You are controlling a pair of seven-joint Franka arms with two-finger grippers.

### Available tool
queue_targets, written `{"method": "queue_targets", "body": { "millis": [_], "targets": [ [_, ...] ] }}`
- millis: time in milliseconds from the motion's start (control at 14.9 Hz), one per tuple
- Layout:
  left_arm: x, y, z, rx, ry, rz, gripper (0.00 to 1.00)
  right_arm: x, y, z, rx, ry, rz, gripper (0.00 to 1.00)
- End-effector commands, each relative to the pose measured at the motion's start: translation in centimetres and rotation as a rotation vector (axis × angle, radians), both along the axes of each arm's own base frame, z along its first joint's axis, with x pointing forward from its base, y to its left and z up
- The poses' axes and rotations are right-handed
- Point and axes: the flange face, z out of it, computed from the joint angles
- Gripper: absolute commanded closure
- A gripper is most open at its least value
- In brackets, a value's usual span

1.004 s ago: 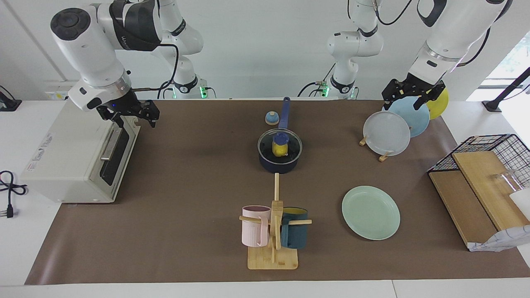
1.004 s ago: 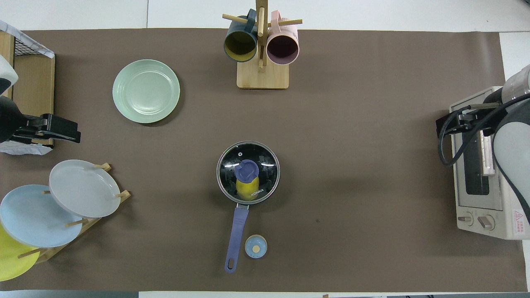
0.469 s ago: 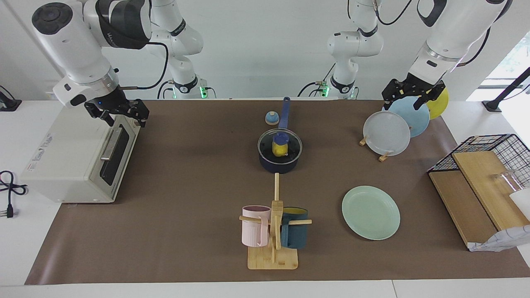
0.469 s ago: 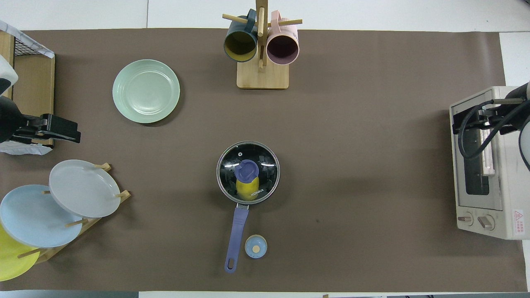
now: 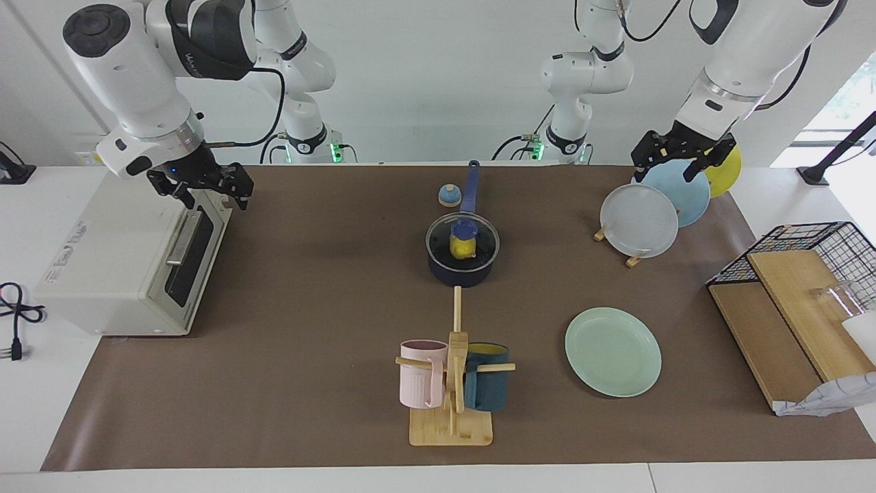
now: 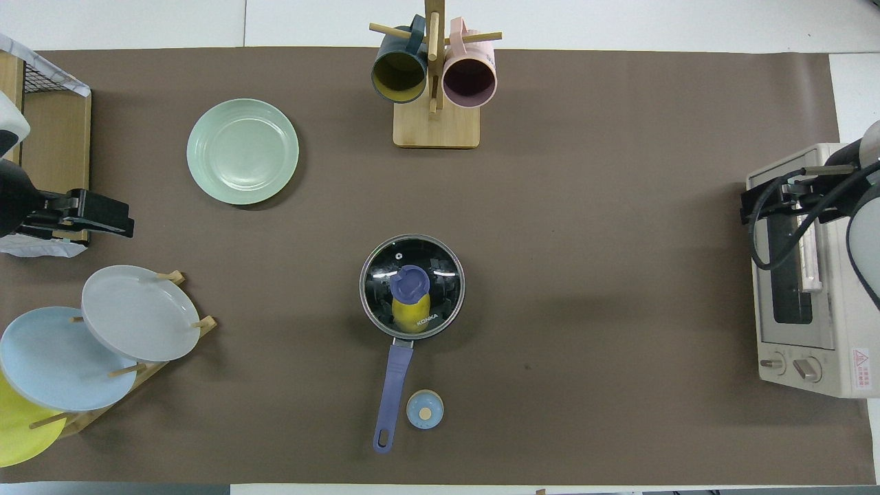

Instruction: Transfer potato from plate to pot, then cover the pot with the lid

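Both grippers are hanging open and empty, well apart from your pot (image 5: 460, 268): the right gripper (image 5: 205, 186) over the toaster oven (image 5: 130, 260), the left gripper (image 5: 677, 159) near the upright plate rack (image 5: 619, 239). You're seeing the potato (image 5: 461, 248) through the glass lid (image 5: 487, 236), its knob (image 5: 465, 227) partly hiding it. Farther out, the mint-green plate (image 5: 612, 351) is lying bare.
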Motion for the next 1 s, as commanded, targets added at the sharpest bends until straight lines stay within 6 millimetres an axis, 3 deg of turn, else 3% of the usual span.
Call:
{"method": "queue_targets", "body": {
  "millis": [0,335,937],
  "targets": [
    [-0.7,0.4,0.2,0.018,0.001,0.006,0.00,-0.4,0.6,0.7,0.005,-0.006,-0.004,0.00],
    [-0.7,0.4,0.1,0.018,0.002,0.006,0.00,-0.2,-0.3,1.2,0.013,-0.016,-0.015,0.00],
    [-0.7,0.3,0.2,0.018,0.000,0.005,0.00,-0.2,-0.1,1.2,0.015,-0.015,-0.005,0.00]
  ]
}}
